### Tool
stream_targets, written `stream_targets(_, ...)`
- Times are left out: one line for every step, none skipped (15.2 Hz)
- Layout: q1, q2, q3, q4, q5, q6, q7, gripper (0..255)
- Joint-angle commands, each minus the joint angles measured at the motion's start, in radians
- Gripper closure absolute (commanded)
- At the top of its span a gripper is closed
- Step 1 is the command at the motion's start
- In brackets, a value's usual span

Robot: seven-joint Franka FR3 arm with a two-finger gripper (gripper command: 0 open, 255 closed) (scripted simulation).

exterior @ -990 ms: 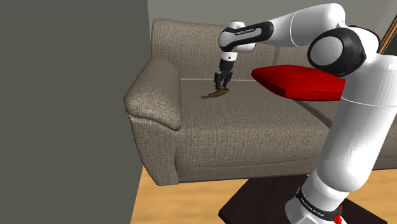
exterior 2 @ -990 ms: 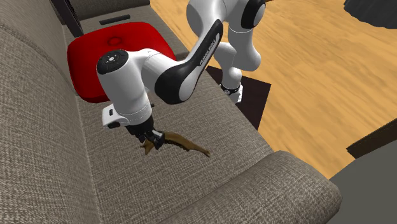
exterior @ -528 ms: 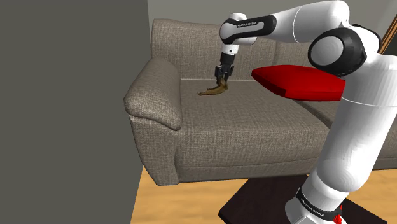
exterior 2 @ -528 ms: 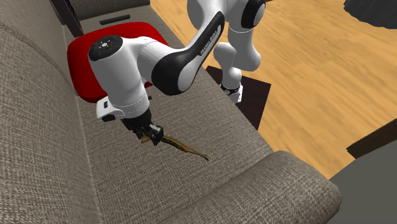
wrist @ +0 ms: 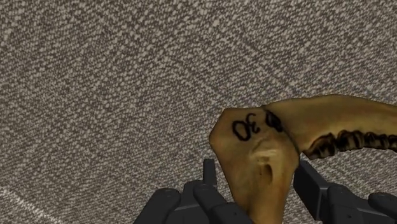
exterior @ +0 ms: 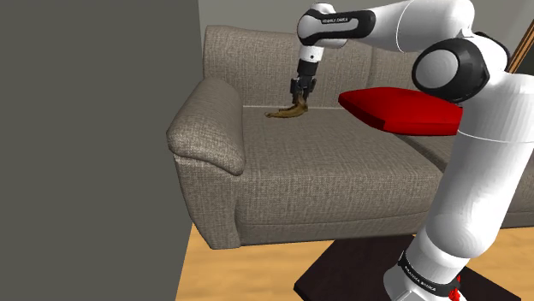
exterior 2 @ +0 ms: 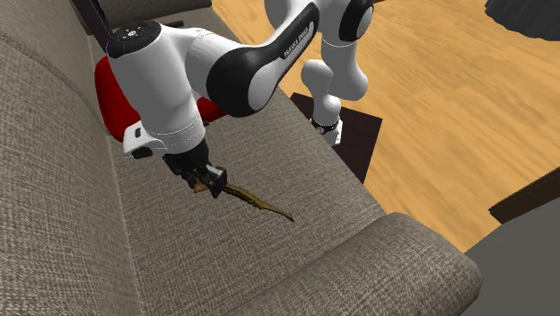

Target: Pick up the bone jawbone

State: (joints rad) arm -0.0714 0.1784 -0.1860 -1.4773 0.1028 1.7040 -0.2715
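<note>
Wrist view: the jawbone (wrist: 267, 149) has its toothed branch cut off by the frame edge. Its base is buried between the fingers (wrist: 316, 189), so the contact faces are hidden. The ink mark (wrist: 245, 126) reads "30"; a further character curls over the ridge and is unreadable.

Shoulder view: the gripper (exterior: 299, 101) is too small to separate its fingers, and it covers the jawbone's 2 o'clock end. The 3 o'clock end of the red cushion (exterior: 394, 109) is hidden behind the arm (exterior: 488, 162). The stand (exterior: 342, 275) is cut by the bottom edge.

Second exterior view: the red cushion sits mostly behind the arm's white link. A dark shape (exterior 2: 529, 16) in the 1 o'clock corner is cut off and unidentifiable.
</note>
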Motion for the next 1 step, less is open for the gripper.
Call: stream_targets(0.000,0.002,0.000,0.010,0.000,-0.009,0.000,255)
